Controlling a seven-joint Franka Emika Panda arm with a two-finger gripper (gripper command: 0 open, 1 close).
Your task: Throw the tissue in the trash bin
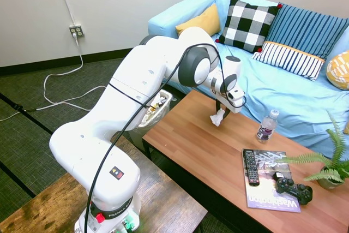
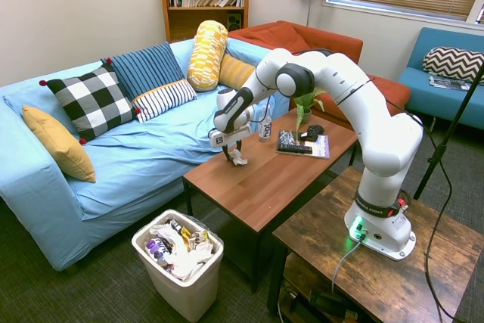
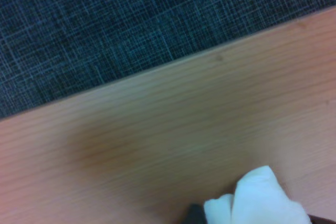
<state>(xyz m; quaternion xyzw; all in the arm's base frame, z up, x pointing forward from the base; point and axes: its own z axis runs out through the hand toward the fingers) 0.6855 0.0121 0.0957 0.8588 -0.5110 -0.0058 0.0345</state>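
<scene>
The tissue point(image 1: 217, 117) point(image 2: 239, 159) is a small crumpled white wad lying near the far end of the wooden coffee table point(image 1: 196, 151) point(image 2: 265, 183). My gripper point(image 1: 220, 112) point(image 2: 234, 155) is down at the table over it, partly closed, with its fingers either side of the wad. Close up in the wrist view, the tissue point(image 3: 257, 200) rests on the wood. The trash bin point(image 1: 161, 108) point(image 2: 181, 281), white and full of mixed litter, stands on the carpet just past the table's end, partly hidden behind my arm in the first exterior view.
A water bottle point(image 1: 266, 126) point(image 2: 265, 126), a magazine point(image 1: 270, 189) with a remote point(image 1: 250, 166) on it, a black game controller point(image 1: 293, 187) and a potted fern point(image 1: 327, 167) sit on the table's other half. The blue sofa point(image 2: 128, 156) runs along the table's far side.
</scene>
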